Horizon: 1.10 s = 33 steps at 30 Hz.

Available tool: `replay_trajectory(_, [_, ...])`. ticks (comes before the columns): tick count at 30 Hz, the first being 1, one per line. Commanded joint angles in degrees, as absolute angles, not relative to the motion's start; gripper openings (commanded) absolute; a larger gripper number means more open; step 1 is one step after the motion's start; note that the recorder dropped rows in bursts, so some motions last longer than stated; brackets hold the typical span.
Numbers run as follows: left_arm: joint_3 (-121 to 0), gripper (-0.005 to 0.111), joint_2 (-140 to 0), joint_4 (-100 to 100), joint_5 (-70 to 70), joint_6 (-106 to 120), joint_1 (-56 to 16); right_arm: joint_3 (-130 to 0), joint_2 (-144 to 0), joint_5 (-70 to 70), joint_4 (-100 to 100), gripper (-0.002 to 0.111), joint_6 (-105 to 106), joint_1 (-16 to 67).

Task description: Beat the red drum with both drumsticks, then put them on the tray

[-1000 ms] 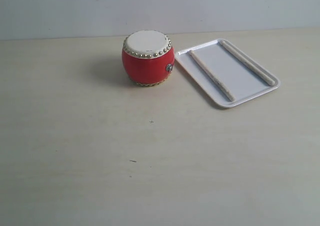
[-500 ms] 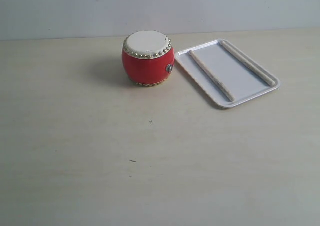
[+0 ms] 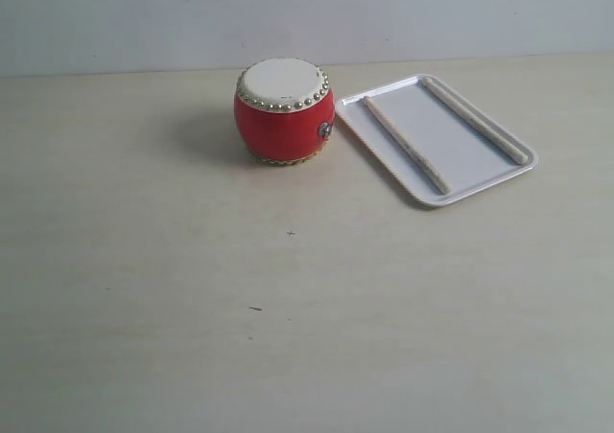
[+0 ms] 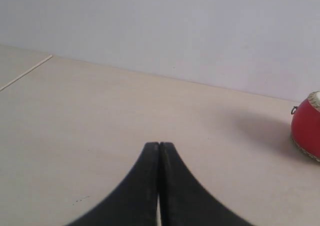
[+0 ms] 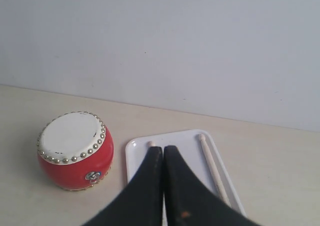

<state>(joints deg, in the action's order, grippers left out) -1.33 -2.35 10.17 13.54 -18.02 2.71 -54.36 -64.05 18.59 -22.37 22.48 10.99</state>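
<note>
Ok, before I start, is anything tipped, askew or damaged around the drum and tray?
Nothing stands out. The red drum stands upright, apart from the tray. One drumstick lies flat inside the tray, the other drumstick along the long rim farther from the drum. Only tiny dark specks mark the table.

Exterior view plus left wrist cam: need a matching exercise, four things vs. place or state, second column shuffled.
Things
1. red drum
2. drumsticks
3. tray
4. left gripper

Place or state
a. shut, holding nothing
b. lying on the tray, apart from each other
c. upright on the table, left of the tray in the exterior view
d. flat on the table, right of the drum in the exterior view

Pairs: 1-c, 2-b, 3-d, 4-a
</note>
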Motion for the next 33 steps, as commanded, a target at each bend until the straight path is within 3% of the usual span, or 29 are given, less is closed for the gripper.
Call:
replay_trajectory(1, [0.0,0.000,-0.4,10.4,13.1,-18.4,2.8,-54.0,-63.8,18.0,-22.2,0.000,22.4,10.7])
replay_trajectory(33, [0.0,0.000,0.0,9.8,21.0,-18.3,2.9,-54.0,-63.8,18.2,-22.3,0.000,22.4,10.7])
